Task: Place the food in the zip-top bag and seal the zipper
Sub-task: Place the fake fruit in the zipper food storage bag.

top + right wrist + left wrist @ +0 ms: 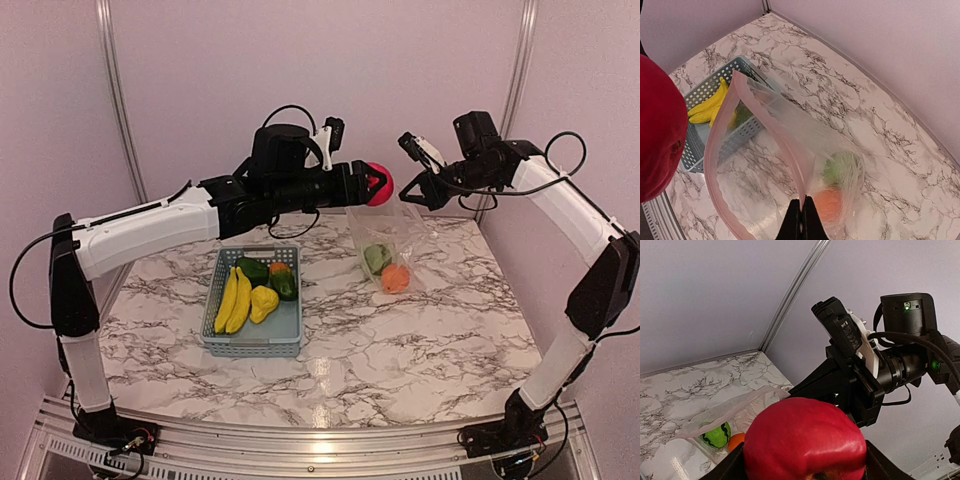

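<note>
Hovering red apple (805, 440) over zip-top bag (765, 150): L gripper (372, 184) jaws wide round it; R gripper (801, 217) pinched shut on rim so mouth gapes.

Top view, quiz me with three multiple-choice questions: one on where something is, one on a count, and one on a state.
1. Where is the apple?
A. In the bag
B. In the left gripper
C. In the right gripper

2. How many foods are in the bag?
A. None
B. Four
C. Two

3. How is the bag's mouth?
A. Open
B. Sealed
C. Folded shut

Answers:
1 B, the left gripper clamps the apple in the air beside the bag.
2 C, only a melon and an orange lie inside.
3 A, the right gripper pinches one lip and the mouth gapes wide.
</note>
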Available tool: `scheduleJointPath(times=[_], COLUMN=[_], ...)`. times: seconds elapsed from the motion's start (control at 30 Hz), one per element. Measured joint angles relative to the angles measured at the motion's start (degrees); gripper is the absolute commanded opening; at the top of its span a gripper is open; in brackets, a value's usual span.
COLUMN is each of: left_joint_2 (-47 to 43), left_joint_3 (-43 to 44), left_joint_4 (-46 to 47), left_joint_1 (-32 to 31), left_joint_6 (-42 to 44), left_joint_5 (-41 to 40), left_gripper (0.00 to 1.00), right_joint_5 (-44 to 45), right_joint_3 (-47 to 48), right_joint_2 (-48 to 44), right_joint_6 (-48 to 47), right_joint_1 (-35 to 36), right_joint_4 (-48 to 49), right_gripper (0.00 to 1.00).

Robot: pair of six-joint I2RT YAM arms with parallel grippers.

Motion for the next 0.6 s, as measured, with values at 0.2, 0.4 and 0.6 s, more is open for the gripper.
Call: scheduleJointPath(times=[0.2, 0.4, 0.6], left_joint_2=[4.0, 7.2, 9.9], left_joint_3=[2.4, 5.0, 7.6], left_joint_4=[0.4, -0.4, -3.7], left_joint_1=[-0.1, -0.1, -0.1], left_joint_6=[-1.5, -2.6, -3.2], left_joint_5=[0.1, -1.5, -5.2], left_gripper=[0.55, 0.62, 0.72], right_joint_5=[-0.5, -1.0, -1.2], right_joint_3=[0.0, 0.0, 0.0], right_joint_2=[0.0, 0.0, 0.0], right_joint_6=[0.6, 0.9, 1.0], right_joint_1=[0.0, 0.0, 0.0], right_joint_4=[0.0, 0.0, 0.0], right_gripper=[0.0, 0.0, 0.0])
